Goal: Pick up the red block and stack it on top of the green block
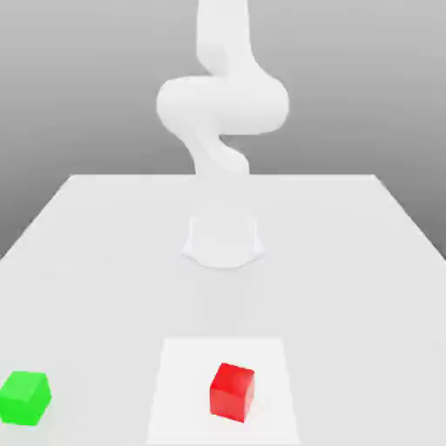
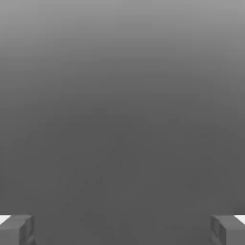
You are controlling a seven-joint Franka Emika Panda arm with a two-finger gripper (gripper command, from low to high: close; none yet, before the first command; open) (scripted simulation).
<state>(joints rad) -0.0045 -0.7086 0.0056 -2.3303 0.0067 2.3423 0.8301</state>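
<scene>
My pincer (image 2: pixel 122 230) is gaping wide while red (image 1: pixel 232 392) is sitting between green (image 1: pixel 24 398) and the exterior view's right.

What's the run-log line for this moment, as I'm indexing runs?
gripper: open, empty | red block: on white square | green block: exterior view's left | stack: not made

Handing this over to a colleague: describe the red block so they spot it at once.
On the table, in front of the arm's base, lies a white square. The red block sits on it, turned slightly askew. The other block, off toward the exterior view's left, is green and outside the square.
</scene>
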